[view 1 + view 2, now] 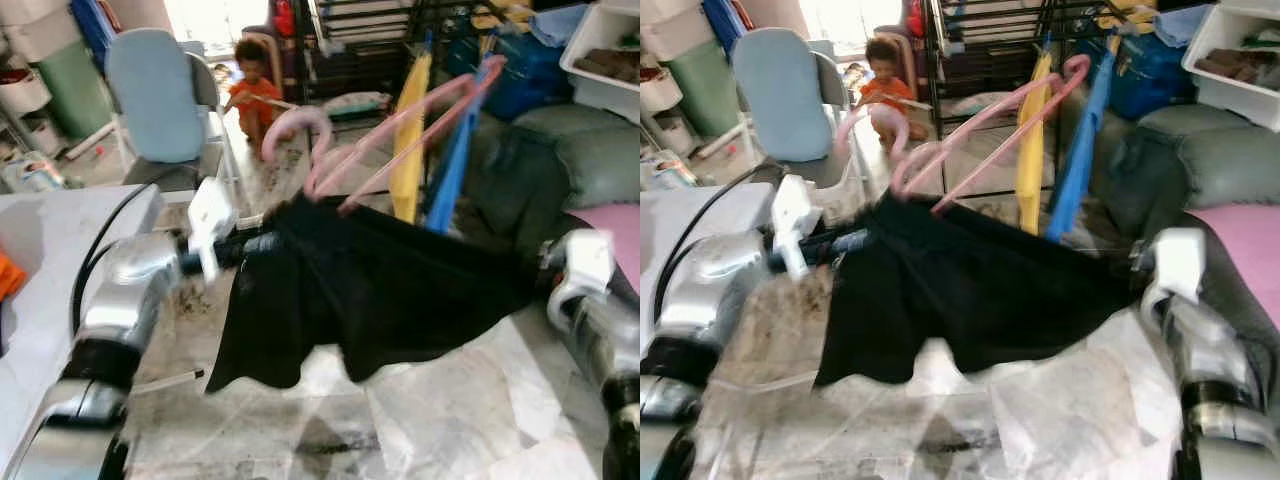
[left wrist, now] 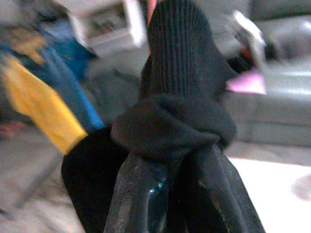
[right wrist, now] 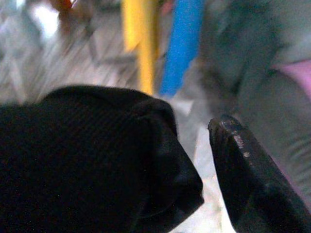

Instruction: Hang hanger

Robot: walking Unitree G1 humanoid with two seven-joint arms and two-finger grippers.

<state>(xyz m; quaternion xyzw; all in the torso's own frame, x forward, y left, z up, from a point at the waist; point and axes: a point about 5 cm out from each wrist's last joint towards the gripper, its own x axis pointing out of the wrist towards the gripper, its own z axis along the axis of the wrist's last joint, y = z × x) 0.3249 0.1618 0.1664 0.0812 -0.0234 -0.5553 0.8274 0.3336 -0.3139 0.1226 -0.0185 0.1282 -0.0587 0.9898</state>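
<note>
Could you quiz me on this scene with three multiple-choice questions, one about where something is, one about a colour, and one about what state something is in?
1. Where does the black garment hang?
A. between the two arms
B. on the blue chair
C. flat on the floor

2. What colour is the hanger above it?
A. green
B. pink
C. white

3. What is the left end effector doing?
A. hanging open
B. holding a bottle
C. shut on black cloth

Answers:
1. A: it stretches from the left arm across to the right end effector.
2. B: its hook and bars are pink.
3. C: the left wrist view shows cloth bunched between its fingers.
</note>
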